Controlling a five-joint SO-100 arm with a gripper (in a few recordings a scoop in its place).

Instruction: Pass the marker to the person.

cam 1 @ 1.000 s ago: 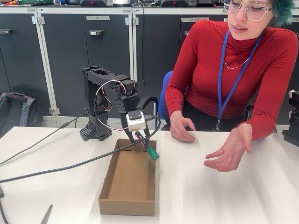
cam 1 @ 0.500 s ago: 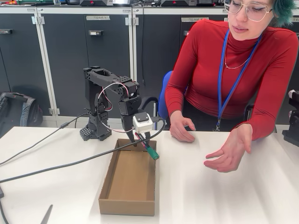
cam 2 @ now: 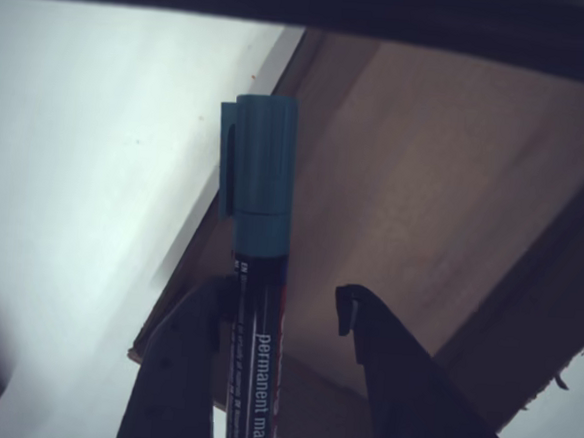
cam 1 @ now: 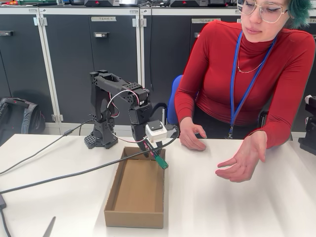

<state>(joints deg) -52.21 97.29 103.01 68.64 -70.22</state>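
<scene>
The marker (cam 1: 159,160), black with a green cap, hangs tilted over the far right corner of a cardboard box (cam 1: 134,217). My gripper (cam 1: 151,151) is part open around the marker's barrel, cap pointing down and right. In the wrist view the marker (cam 2: 263,197) lies against the left finger (cam 2: 176,371), with the gripper (cam 2: 278,300) above the box (cam 2: 424,188). The person (cam 1: 247,74) in a red top sits behind the table on the right. One open hand (cam 1: 242,160) is held palm-up above the table, well right of the marker. The other hand (cam 1: 191,136) rests on the table edge.
A thick black cable (cam 1: 74,175) crosses the white table (cam 1: 237,207) from the left to the arm. Scissors (cam 1: 49,228) lie at the near left edge. Dark cabinets (cam 1: 74,59) stand behind, and a black device (cam 1: 310,128) is at the right edge.
The arm has barely moved, mainly turning the gripper a little. The person's hands have stayed where they were.
</scene>
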